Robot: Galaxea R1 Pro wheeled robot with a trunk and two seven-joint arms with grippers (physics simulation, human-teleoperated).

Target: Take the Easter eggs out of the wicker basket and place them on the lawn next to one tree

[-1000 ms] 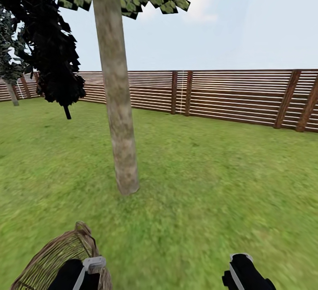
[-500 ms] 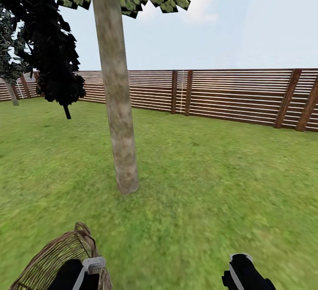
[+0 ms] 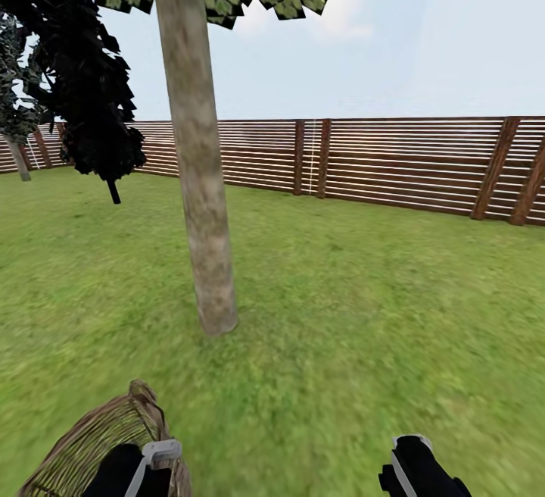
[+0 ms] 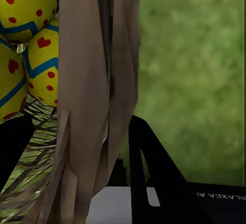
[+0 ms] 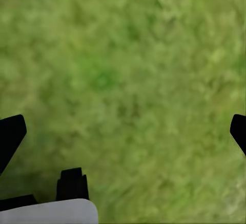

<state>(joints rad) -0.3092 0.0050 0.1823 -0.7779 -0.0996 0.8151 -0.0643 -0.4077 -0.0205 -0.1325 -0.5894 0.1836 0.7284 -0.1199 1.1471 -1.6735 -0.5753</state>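
1. The left gripper (image 4: 77, 147) is clamped on the rim of the wicker basket (image 3: 91, 440), which is held up off the lawn (image 3: 363, 315).
2. Three Easter eggs (image 4: 43, 62) lie inside the basket, touching one another.
3. The tree (image 3: 198, 179) stands ahead, near the basket.
4. The right gripper (image 5: 123, 131) hangs over bare grass, fingers spread wide and empty.
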